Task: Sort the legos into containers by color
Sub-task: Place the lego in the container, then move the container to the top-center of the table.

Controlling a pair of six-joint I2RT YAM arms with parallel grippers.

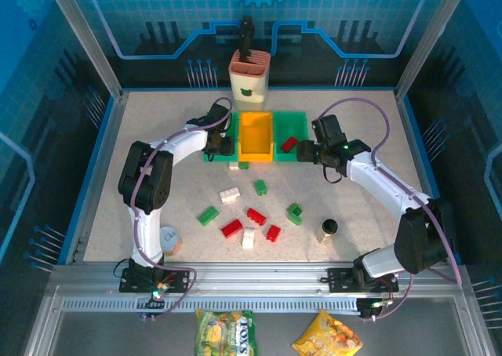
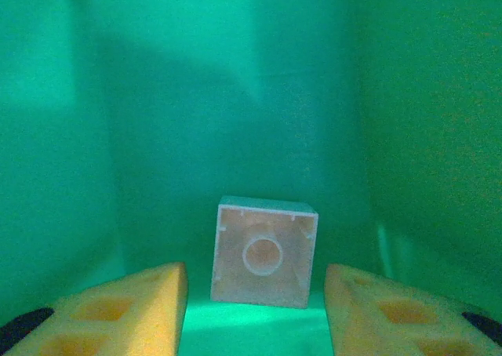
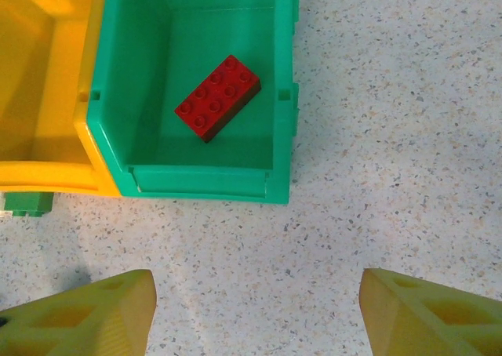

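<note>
Three bins stand in a row: a left green bin (image 1: 210,157), a yellow bin (image 1: 256,135) and a right green bin (image 1: 302,128). My left gripper (image 1: 222,143) reaches into the left green bin (image 2: 235,97) and is open. A white lego (image 2: 264,252) lies there upside down, free between the fingers. The right gripper (image 1: 310,150) hovers open (image 3: 255,309) over bare table just in front of the right green bin (image 3: 284,97), which holds a red lego (image 3: 218,97). Several red, green and white legos (image 1: 256,216) lie scattered mid-table.
A cream-and-orange cup (image 1: 249,78) stands behind the bins. A black-capped bottle (image 1: 329,228) sits at the front right, a silver-topped tin (image 1: 168,237) at the front left. A white lego (image 1: 234,165) and a green lego (image 3: 27,204) lie against the yellow bin's front.
</note>
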